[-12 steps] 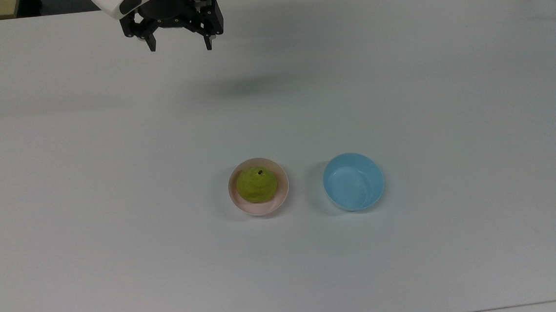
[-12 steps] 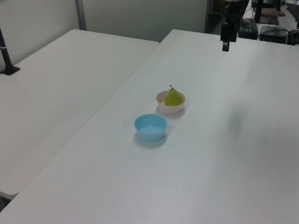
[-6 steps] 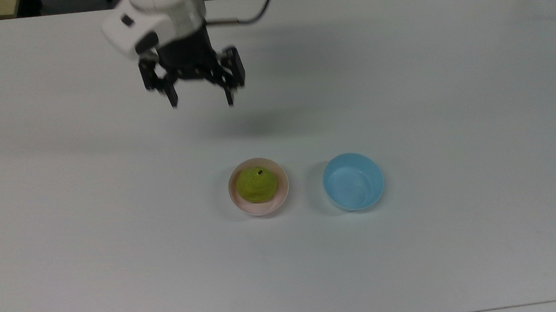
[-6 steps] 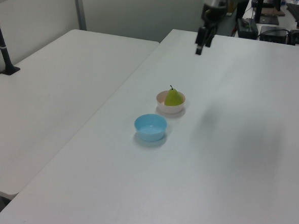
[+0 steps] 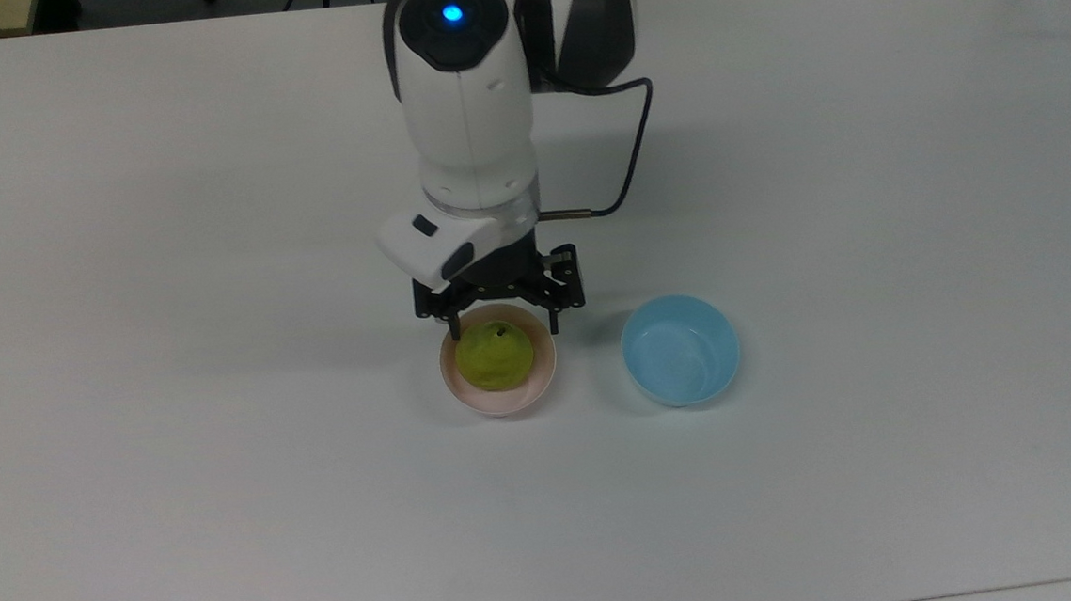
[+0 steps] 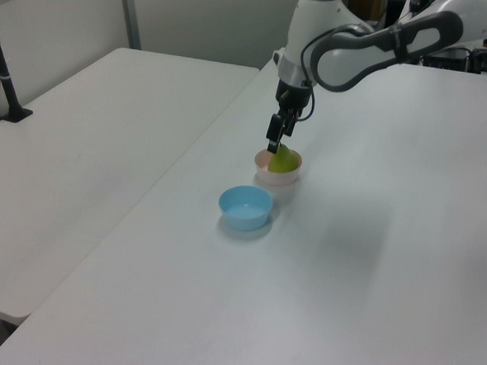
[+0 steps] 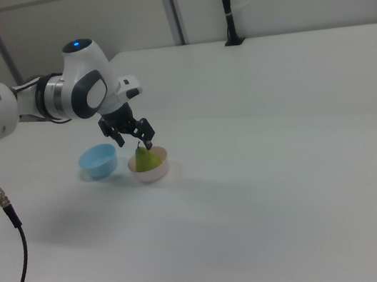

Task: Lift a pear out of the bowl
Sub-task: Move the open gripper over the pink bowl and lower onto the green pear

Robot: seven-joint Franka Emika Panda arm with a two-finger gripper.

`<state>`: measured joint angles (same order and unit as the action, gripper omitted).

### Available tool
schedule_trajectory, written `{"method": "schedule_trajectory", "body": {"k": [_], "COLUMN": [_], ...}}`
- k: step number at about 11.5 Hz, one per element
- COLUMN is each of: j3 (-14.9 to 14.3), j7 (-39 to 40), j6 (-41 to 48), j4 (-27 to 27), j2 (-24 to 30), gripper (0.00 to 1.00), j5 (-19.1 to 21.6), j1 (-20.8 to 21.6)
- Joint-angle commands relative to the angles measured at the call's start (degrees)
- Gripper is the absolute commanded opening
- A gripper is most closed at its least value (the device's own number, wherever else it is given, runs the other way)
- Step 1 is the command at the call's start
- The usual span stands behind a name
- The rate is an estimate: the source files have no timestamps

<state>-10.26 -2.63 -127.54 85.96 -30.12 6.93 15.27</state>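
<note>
The approach step is nearly over: the hand [image 5: 502, 325], fingers spread open, hangs above the pear [image 5: 495, 356] sitting in the pink bowl [image 5: 502, 401]. Next it should descend straight, then close.

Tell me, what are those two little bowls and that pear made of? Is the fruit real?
The pink bowl and the blue bowl look like smooth, glossy plastic: even colour, soft shine inside. The pear is yellow-green with a dull, slightly rough skin and a dark stem. Whether it is real fruit or a plastic or foam model cannot be told by look alone.
</note>
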Motion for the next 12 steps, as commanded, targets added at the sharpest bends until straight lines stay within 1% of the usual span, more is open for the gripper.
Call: {"method": "schedule_trajectory", "body": {"k": [1, 2, 3, 5, 11, 12], "j3": [0.2, 0.2, 0.2, 0.2, 0.2, 0.2], "j7": [-0.1, 0.0, 0.2, 2.4, 4.4, 4.5], "j6": [-1.3, -1.3, -1.3, -1.2, -1.3, -1.2], "j4": [-0.6, -0.4, -0.4, -0.1, 0.4, 0.4], "j2": [-1.5, -1.5, -1.5, -1.5, -3.5, -3.5], "gripper": [1.0, 0.96, 0.86, 0.78, 0.74, 0.69], "j5": [-1.6, -3.9, -4.4, -4.4, -5.1, -5.1], "j1": [0.3, 0.1, -0.1, -0.5, -0.5, -0.4]}}
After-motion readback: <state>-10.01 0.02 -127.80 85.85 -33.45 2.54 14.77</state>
